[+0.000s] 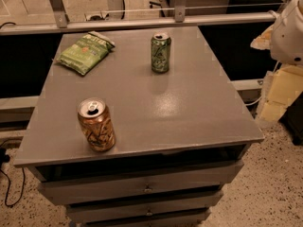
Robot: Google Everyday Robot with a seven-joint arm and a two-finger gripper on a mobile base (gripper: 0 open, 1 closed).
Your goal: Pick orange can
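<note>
At far right, white arm (289, 32), hand open.

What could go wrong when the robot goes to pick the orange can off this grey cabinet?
1. The orange can stands upright near the front left edge of the cabinet top; a clumsy approach could tip it or push it off.
2. The green can farther back is similar in size and might be grabbed by mistake.
The open gripper is in view at the right edge.
</note>
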